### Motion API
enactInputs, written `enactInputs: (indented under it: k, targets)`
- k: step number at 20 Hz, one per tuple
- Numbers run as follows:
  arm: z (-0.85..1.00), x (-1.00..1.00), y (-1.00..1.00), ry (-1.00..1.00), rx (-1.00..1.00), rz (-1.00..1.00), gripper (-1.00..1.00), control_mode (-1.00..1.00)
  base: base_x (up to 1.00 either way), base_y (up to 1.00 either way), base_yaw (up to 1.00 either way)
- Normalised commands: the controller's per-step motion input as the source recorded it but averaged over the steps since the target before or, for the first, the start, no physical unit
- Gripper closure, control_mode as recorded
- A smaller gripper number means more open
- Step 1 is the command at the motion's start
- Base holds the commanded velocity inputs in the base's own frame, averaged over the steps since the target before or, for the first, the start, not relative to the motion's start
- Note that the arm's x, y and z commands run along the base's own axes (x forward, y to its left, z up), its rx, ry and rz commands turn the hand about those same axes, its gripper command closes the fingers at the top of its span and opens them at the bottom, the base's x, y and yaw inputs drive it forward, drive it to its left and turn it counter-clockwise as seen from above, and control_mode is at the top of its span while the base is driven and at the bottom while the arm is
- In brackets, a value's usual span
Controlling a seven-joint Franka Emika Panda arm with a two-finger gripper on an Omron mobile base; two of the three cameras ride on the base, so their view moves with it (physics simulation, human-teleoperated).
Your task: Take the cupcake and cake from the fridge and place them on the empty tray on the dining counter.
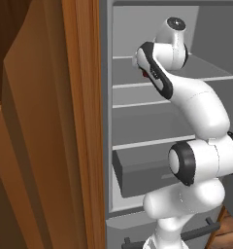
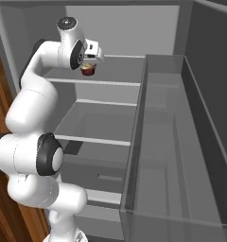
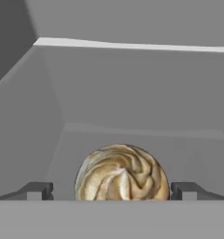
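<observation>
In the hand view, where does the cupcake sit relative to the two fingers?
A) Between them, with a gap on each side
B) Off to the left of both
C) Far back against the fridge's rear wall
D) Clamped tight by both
A: the cupcake lies centred between the open fingers, with pale shelf floor showing on either side of it inside the fridge.

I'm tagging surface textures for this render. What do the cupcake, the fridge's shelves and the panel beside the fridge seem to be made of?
Cupcake: soft piped frosting, matte cream swirls with ridges; the wrapper looks like dark red paper, too small to be sure. Fridge shelves: smooth pale grey, likely plastic or glass with light edges. Side panel: brown wood, faint grain, satin finish.
</observation>
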Motion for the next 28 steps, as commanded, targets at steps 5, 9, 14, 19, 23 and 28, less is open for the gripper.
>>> enactInputs:
  k: [5, 9, 14, 19, 23, 28]
  targets:
    - [-0.15, 0.01, -0.06, 0.00, 0.00, 0.00, -1.00, -1.00, 0.00, 0.00, 0.00]
    - [-0.18, 0.04, -0.06, 0.00, 0.00, 0.00, -1.00, -1.00, 0.00, 0.00, 0.00]
    - [-0.27, 0.21, 0.00, 0.00, 0.00, 0.00, -1.00, -1.00, 0.00, 0.00, 0.00]
    - [-0.27, 0.20, 0.00, 0.00, 0.00, 0.00, -1.00, -1.00, 0.00, 0.00, 0.00]
    - [-0.32, 0.23, 0.00, 0.00, 0.00, 0.00, 1.00, -1.00, 0.00, 0.00, 0.00]
    - [-0.49, 0.32, 0.00, 0.00, 0.00, 0.00, 1.00, -1.00, 0.00, 0.00, 0.00]
